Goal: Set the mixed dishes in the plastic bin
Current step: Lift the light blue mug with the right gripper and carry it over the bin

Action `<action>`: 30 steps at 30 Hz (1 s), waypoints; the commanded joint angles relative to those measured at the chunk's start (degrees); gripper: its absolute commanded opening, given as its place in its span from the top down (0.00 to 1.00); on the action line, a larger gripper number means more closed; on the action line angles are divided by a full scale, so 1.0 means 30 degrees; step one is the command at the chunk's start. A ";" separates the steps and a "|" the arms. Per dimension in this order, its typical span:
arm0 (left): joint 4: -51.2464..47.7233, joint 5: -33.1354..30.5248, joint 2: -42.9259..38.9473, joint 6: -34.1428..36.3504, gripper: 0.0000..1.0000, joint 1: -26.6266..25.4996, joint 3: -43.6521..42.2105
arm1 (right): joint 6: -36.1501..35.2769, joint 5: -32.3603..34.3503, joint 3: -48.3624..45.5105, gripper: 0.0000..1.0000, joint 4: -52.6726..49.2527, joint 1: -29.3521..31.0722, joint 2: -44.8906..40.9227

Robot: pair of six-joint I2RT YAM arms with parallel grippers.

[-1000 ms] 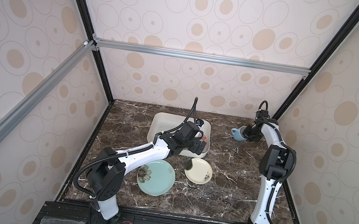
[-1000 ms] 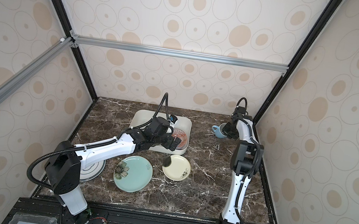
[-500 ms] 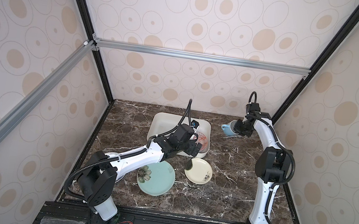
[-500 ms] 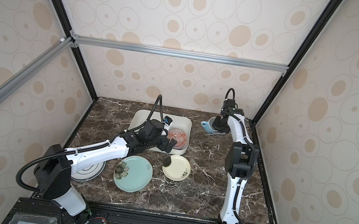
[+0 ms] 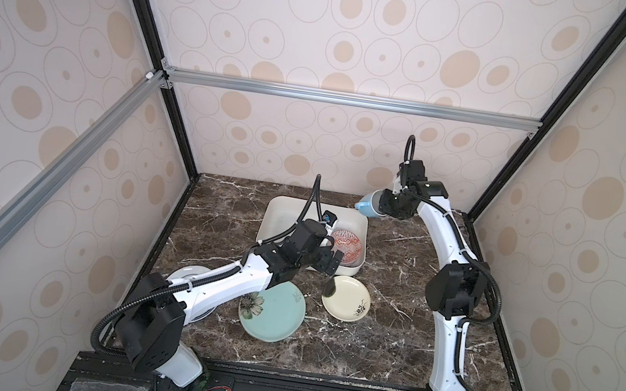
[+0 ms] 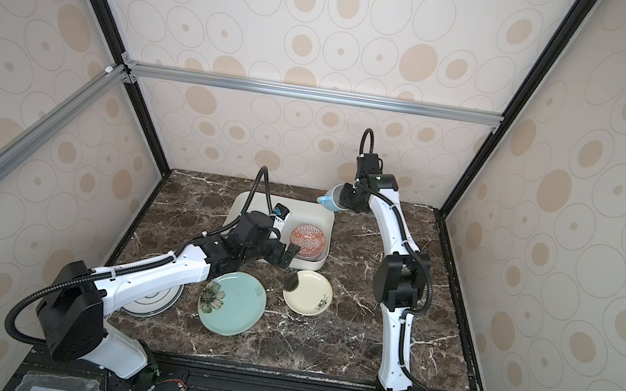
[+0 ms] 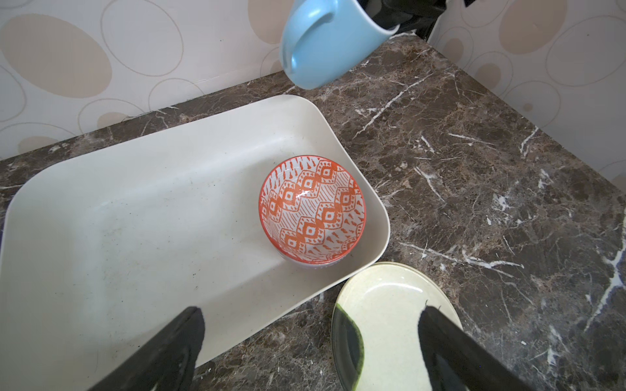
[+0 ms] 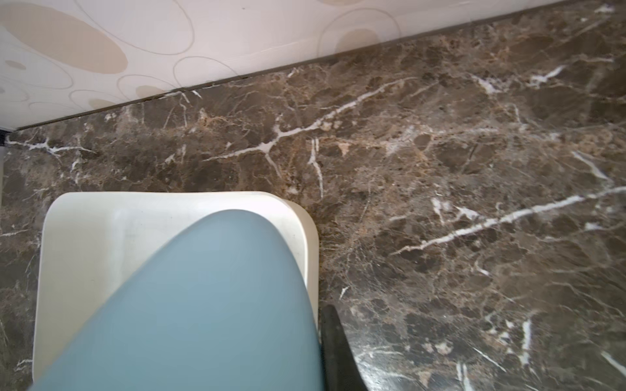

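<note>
Gripping one light-blue ceramic mug (image 5: 367,207), right gripper (image 5: 380,206) is hovering above 1 o'clock corner of shallow white plastic bin (image 5: 278,216), arm outstretched. One red-patterned bowl (image 5: 345,245) is sitting inside at 4 o'clock. Left gripper (image 7: 311,313) is hanging spread wide, empty.

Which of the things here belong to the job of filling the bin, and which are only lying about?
Belong to the job:
plastic bin
red-patterned bowl, already in it
light-blue mug, held by the right gripper
small cream plate
teal flower plate
white blue-rimmed plates

Not part of it:
marble table
aluminium frame
I see no loose extras.
</note>
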 commanded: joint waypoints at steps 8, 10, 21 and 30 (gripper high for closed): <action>0.0874 0.0205 -0.1232 -0.0244 0.01 0.0896 -0.1212 | 0.0150 -0.0303 0.2759 0.97 -0.0166 0.0585 0.2714; 0.0918 0.0276 -0.1352 -0.0320 0.01 0.1078 -0.1448 | 0.0173 -0.0235 0.2768 0.97 -0.0169 0.0585 0.2957; 0.1228 0.0698 -0.1698 -0.0505 0.01 0.1533 -0.2127 | -0.0286 0.0274 0.4055 0.97 -0.0794 0.1463 0.4190; 0.1347 0.0941 -0.1750 -0.0679 0.01 0.1614 -0.2337 | -0.0698 0.0906 0.4071 0.93 -0.1242 0.1615 0.4250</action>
